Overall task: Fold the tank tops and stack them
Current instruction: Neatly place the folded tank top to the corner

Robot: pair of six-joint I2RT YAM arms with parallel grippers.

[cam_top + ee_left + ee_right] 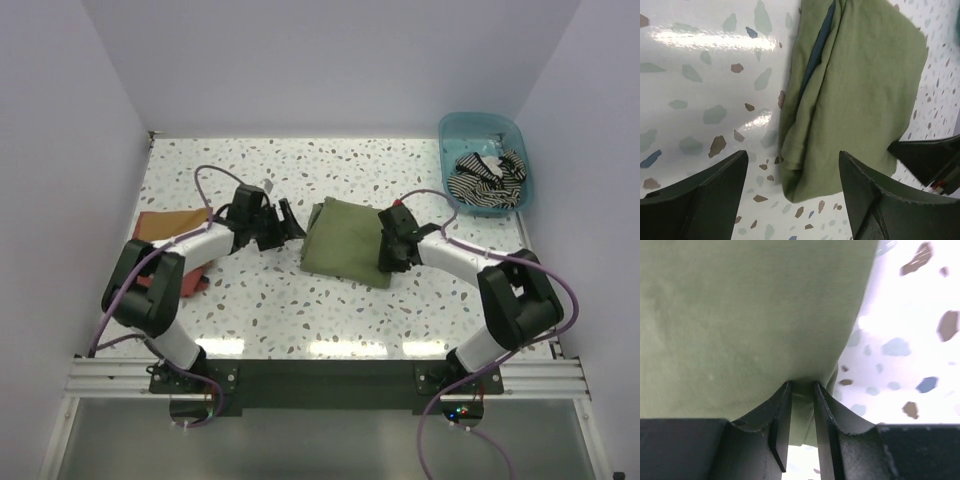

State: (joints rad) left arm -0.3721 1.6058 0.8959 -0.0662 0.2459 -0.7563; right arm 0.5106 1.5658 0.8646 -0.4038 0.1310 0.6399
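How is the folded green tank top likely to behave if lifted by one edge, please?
Probably floppy: the green tank top lies in soft creased layers, so it would likely sag and unfold. It looks thin, hence probably light.

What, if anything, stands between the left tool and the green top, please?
Nothing visible does. The open left tool points straight at the green top, whose folded edge lies just ahead of its fingers on the table. The right tool pinches the opposite edge.
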